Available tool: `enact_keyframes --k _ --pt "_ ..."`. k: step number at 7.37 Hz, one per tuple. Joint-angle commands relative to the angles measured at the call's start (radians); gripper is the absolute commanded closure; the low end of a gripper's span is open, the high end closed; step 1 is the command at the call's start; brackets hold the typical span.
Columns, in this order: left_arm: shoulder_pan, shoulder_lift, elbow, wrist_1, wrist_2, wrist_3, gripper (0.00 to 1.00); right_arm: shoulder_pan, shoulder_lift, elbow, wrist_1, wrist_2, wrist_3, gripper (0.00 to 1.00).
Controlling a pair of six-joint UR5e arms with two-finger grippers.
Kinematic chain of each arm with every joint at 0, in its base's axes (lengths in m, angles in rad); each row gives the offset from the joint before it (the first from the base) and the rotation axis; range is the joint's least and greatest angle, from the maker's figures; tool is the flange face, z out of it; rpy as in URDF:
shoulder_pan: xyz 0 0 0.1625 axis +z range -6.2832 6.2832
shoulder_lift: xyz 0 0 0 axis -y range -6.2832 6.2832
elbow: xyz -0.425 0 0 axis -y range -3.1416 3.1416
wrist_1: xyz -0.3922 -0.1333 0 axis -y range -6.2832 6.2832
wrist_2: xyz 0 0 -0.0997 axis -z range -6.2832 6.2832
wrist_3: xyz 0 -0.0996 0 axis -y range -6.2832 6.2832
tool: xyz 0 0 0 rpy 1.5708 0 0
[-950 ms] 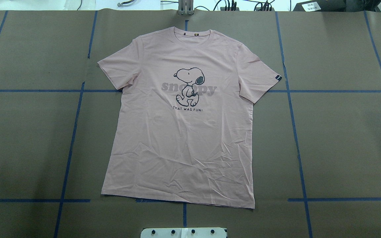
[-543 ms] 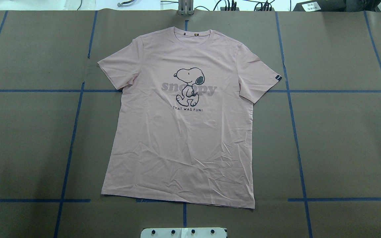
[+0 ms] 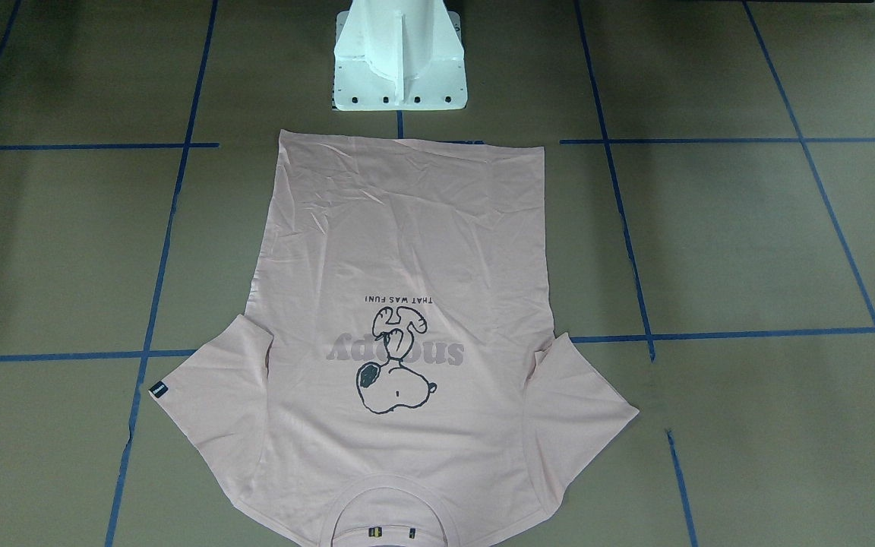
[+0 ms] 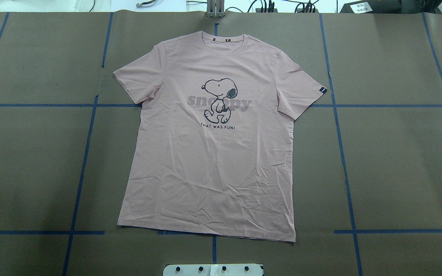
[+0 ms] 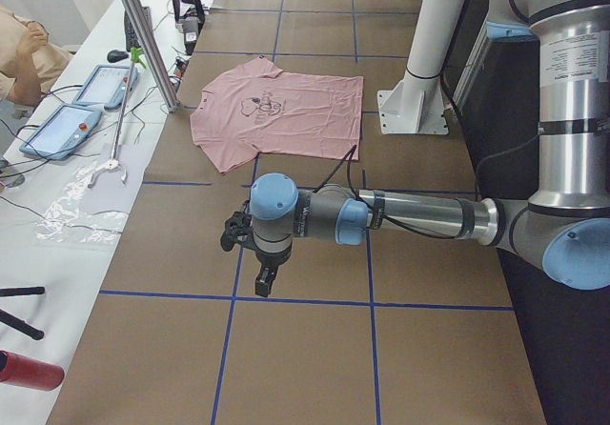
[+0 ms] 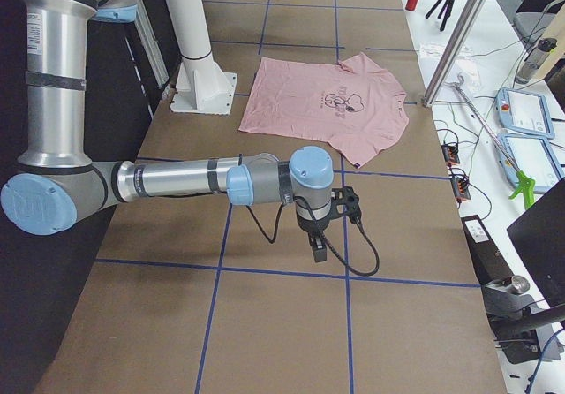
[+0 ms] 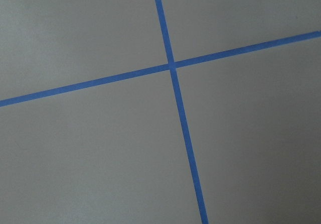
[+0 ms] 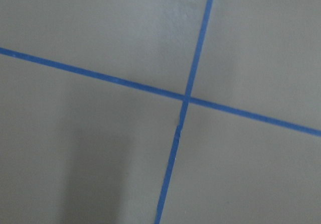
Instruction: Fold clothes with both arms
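Pink T-shirt (image 4: pixel 209 161) lies flat, print up, midway along the table (image 4: pixel 397 172), hem (image 4: pixel 205 229) toward the robot and collar (image 4: pixel 225 54) away; left gripper (image 5: pixel 263 285) and right gripper (image 6: pixel 318 251) hang well clear at opposite ends, neither nearer nor holding it, opening cannot be told

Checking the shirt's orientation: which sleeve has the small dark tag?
The sleeve on the robot's right side: a small dark tag sits at its cuff edge, while the opposite sleeve is plain pink.
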Motion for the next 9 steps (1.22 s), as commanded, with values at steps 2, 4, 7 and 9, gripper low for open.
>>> enact_keyframes --k 2,4,7,9 --pt "0.002 -0.091 0.100 -0.391 0.044 -0.009 0.00 -0.023 0.057 -0.123 0.239 0.005 -0.008 0.00" --pt "0.003 -0.216 0.206 -0.543 0.053 -0.033 0.00 -0.022 0.065 -0.168 0.340 0.109 0.004 0.00" --pt "0.008 -0.238 0.228 -0.624 0.050 -0.147 0.00 -0.148 0.262 -0.155 0.379 0.094 0.507 0.00" --pt "0.051 -0.226 0.226 -0.641 0.052 -0.150 0.00 -0.302 0.360 -0.157 0.379 -0.020 0.728 0.00"
